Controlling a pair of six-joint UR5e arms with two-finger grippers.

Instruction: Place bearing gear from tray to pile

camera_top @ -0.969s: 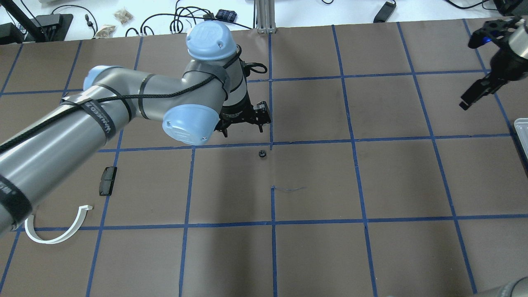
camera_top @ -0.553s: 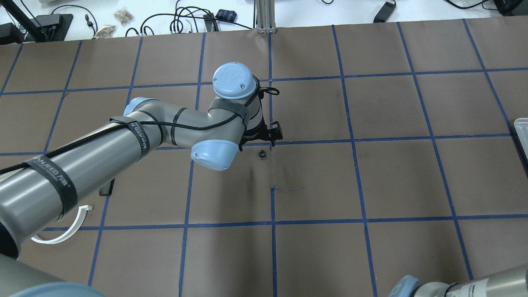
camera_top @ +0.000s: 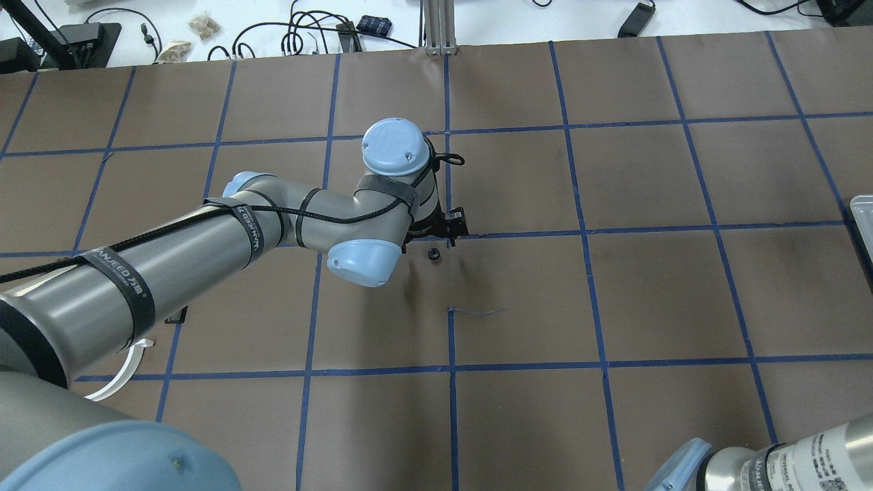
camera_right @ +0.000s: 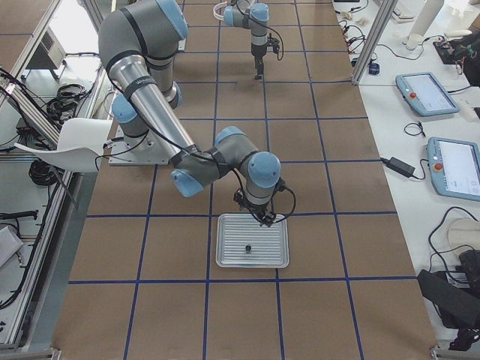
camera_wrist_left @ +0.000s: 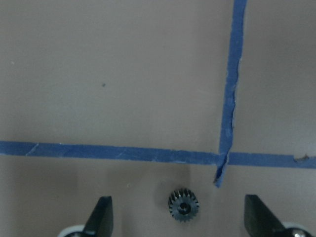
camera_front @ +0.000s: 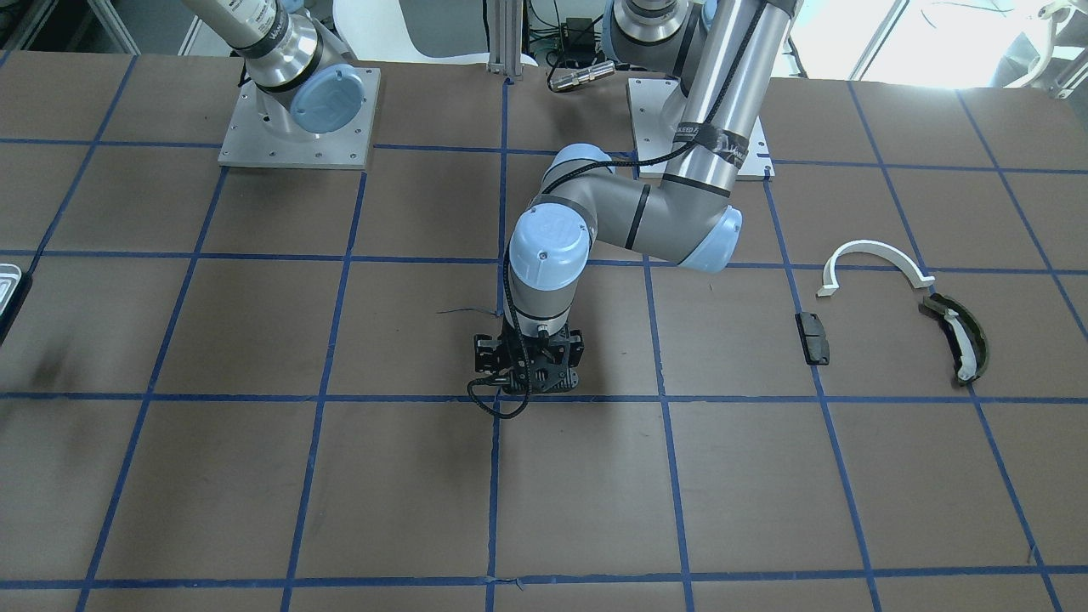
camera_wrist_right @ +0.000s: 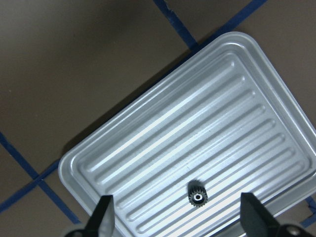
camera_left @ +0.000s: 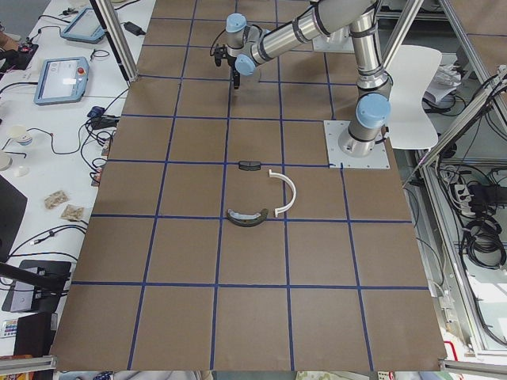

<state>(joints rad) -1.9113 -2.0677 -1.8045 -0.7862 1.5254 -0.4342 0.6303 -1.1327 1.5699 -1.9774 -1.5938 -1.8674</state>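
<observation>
A small black bearing gear [camera_wrist_left: 183, 206] lies on the brown table just beyond a blue tape crossing, between my left gripper's [camera_wrist_left: 178, 219] open fingers [camera_wrist_left: 101, 218]. In the overhead view this gear [camera_top: 432, 255] sits right in front of my left gripper [camera_top: 447, 230]. A second gear [camera_wrist_right: 197, 196] lies in the ribbed grey tray [camera_wrist_right: 148, 148]. My right gripper [camera_wrist_right: 178, 219] hovers open above it, as the exterior right view [camera_right: 264, 217] also shows. The pile has a white arc [camera_front: 871, 253], an olive curved piece [camera_front: 959, 336] and a black block [camera_front: 813, 337].
The tray's edge [camera_top: 861, 218] shows at the overhead view's right border. The left arm [camera_top: 204, 245] covers much of the pile there; only part of the white arc [camera_top: 123, 375] shows. Cables and devices lie beyond the table's far edge.
My left arm has swung forward and down, bringing its gripper close to the gear on the table. My right gripper has left the overhead view's top right corner.
</observation>
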